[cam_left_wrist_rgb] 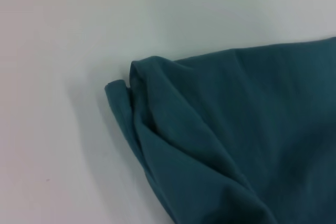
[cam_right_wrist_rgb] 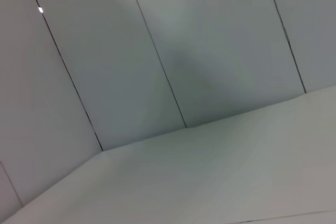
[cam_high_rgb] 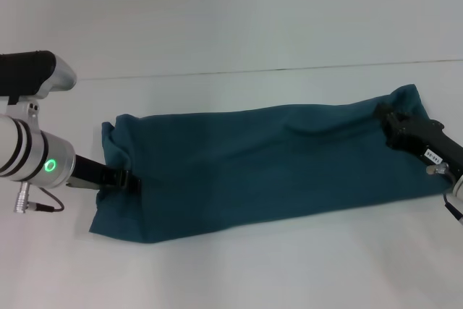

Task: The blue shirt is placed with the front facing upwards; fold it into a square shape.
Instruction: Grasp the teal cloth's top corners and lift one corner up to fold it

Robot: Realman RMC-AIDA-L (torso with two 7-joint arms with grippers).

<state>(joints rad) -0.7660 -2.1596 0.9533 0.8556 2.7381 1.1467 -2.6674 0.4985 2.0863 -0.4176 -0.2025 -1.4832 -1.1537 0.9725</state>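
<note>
The blue shirt lies on the white table as a long teal strip folded lengthwise, and no lettering shows. My left gripper is at the strip's left end, closing on the fabric's edge. At the right end my right gripper is shut on the cloth, which bunches up around it. In the left wrist view a rumpled, layered corner of the shirt rests on the table. The right wrist view holds only wall panels and table, with no shirt and no fingers.
The white table runs on in front of and behind the strip. Its far edge meets a pale wall. My left arm's silver wrist with a green light hangs over the table's left side.
</note>
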